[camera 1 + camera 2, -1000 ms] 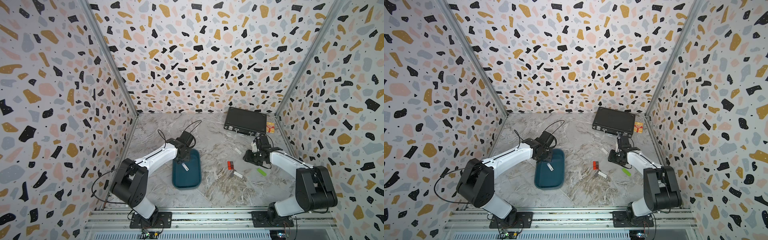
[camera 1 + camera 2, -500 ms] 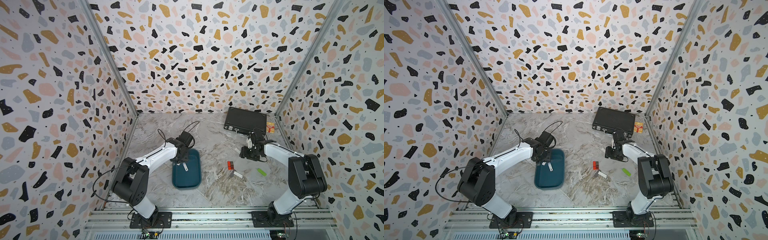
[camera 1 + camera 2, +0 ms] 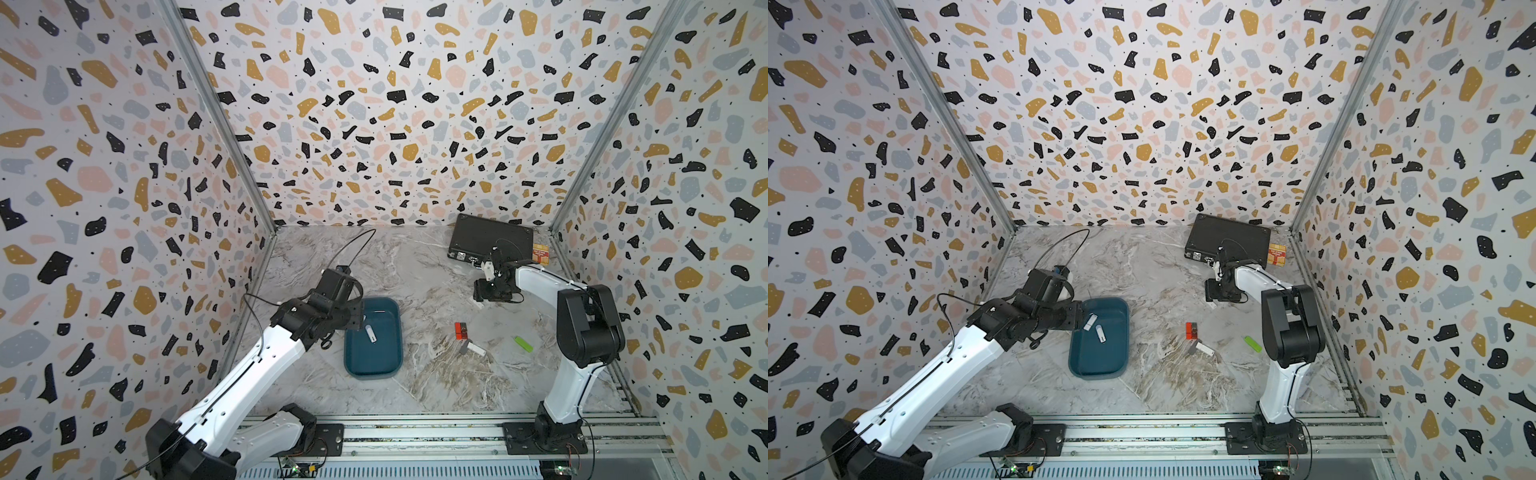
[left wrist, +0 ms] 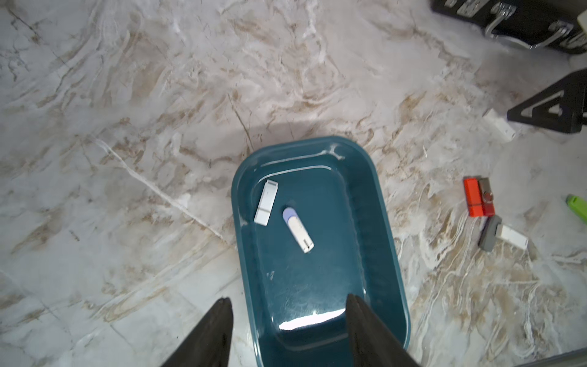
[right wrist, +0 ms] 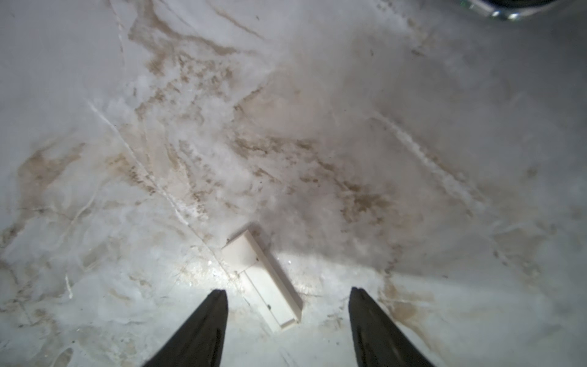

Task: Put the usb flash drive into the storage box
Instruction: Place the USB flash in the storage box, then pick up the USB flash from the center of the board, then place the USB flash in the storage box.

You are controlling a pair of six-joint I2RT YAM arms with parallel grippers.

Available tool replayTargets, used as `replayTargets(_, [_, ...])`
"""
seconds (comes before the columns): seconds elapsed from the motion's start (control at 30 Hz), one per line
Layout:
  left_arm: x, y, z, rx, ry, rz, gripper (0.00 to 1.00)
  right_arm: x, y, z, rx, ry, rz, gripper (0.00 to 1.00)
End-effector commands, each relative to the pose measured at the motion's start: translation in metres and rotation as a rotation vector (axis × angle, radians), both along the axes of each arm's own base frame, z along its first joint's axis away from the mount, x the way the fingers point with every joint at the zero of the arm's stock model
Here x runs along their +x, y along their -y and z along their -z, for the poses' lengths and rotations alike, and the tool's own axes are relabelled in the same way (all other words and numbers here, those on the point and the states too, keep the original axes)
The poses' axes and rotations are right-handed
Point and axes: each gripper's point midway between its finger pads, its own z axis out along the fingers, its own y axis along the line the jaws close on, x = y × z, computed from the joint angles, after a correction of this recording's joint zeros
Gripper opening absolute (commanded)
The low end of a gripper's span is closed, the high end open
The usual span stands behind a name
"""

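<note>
The dark teal storage box (image 3: 374,361) (image 3: 1096,361) (image 4: 317,279) lies left of centre with two white usb flash drives in it: a flat one (image 4: 266,202) (image 3: 1090,322) and a lavender-capped one (image 4: 297,229) (image 3: 371,334). My left gripper (image 4: 288,300) (image 3: 357,320) hovers open and empty over the box's left rim. My right gripper (image 5: 287,290) (image 3: 482,297) is open, low over the table. Another white flash drive (image 5: 265,279) (image 3: 479,304) lies flat between its fingertips, untouched.
More drives lie right of the box: a red one (image 3: 459,330), a grey-and-white one (image 3: 471,347) and a green one (image 3: 523,343). A black briefcase (image 3: 492,239) and a small orange packet (image 3: 540,253) sit at the back right. Walls close in three sides.
My left gripper has opened and a second white drive now lies in the box. My right gripper has opened and moved left and back over the white drive on the table.
</note>
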Motion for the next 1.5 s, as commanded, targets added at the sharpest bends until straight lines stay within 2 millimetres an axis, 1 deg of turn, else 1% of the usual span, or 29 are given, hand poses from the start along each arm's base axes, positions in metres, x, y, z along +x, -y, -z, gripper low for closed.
replayTargets(0.0, [-0.021, -0.007, 0.012, -0.001, -0.039, 0.023, 0.61, -0.006, -0.008, -0.002, -0.012, -0.030, -0.057, 0.64])
replayTargets(0.13, [-0.025, -0.007, 0.004, -0.043, 0.014, 0.029, 0.62, -0.009, -0.013, 0.004, -0.055, -0.048, -0.093, 0.63])
replayTargets(0.23, [-0.025, -0.011, 0.004, -0.023, 0.021, 0.019, 0.62, -0.014, -0.015, 0.010, -0.066, -0.073, -0.094, 0.59])
replayTargets(0.37, [-0.026, -0.012, 0.006, -0.011, 0.008, 0.024, 0.62, -0.017, -0.016, 0.017, -0.090, -0.095, -0.096, 0.52])
replayTargets(0.57, [-0.026, -0.013, 0.004, -0.015, 0.026, 0.019, 0.62, -0.023, -0.018, 0.024, -0.132, -0.121, -0.106, 0.39])
replayTargets(0.73, [-0.025, -0.015, 0.005, -0.005, 0.027, 0.013, 0.62, -0.024, -0.021, 0.023, -0.139, -0.119, -0.100, 0.26])
replayTargets(0.8, [-0.025, -0.017, 0.005, 0.007, 0.026, 0.005, 0.61, -0.023, -0.024, 0.019, -0.125, -0.109, -0.092, 0.23])
replayTargets(0.87, [-0.025, -0.019, 0.005, 0.013, 0.030, -0.003, 0.61, -0.022, -0.025, 0.013, -0.121, -0.095, -0.084, 0.21])
replayTargets(0.93, [-0.025, -0.020, 0.002, 0.009, 0.040, -0.008, 0.61, -0.022, -0.030, 0.002, -0.099, -0.066, -0.085, 0.20])
replayTargets(0.97, [-0.025, -0.022, 0.000, 0.009, 0.050, -0.015, 0.61, -0.024, -0.037, -0.007, -0.072, -0.050, -0.090, 0.19])
replayTargets(1.03, [-0.025, -0.026, -0.002, 0.018, 0.064, -0.034, 0.61, -0.030, -0.057, -0.026, 0.015, -0.019, -0.109, 0.19])
replayTargets(1.13, [-0.025, -0.031, -0.006, 0.023, 0.083, -0.054, 0.61, -0.047, -0.101, -0.061, 0.229, 0.016, -0.116, 0.19])
replayTargets(1.2, [-0.026, -0.033, -0.008, 0.026, 0.094, -0.063, 0.61, -0.064, -0.140, -0.084, 0.353, 0.046, -0.154, 0.19])
replayTargets(1.27, [-0.026, -0.037, -0.010, 0.033, 0.106, -0.076, 0.61, -0.081, -0.175, -0.098, 0.414, 0.060, -0.201, 0.19])
replayTargets(1.3, [-0.026, -0.039, -0.011, 0.039, 0.113, -0.084, 0.61, -0.090, -0.193, -0.102, 0.440, 0.059, -0.223, 0.19])
replayTargets(1.37, [-0.027, -0.042, -0.015, 0.042, 0.129, -0.099, 0.61, -0.105, -0.223, -0.106, 0.471, 0.058, -0.241, 0.19])
replayTargets(1.47, [-0.028, -0.045, -0.017, 0.038, 0.147, -0.108, 0.62, -0.127, -0.265, -0.104, 0.470, 0.079, -0.284, 0.19])
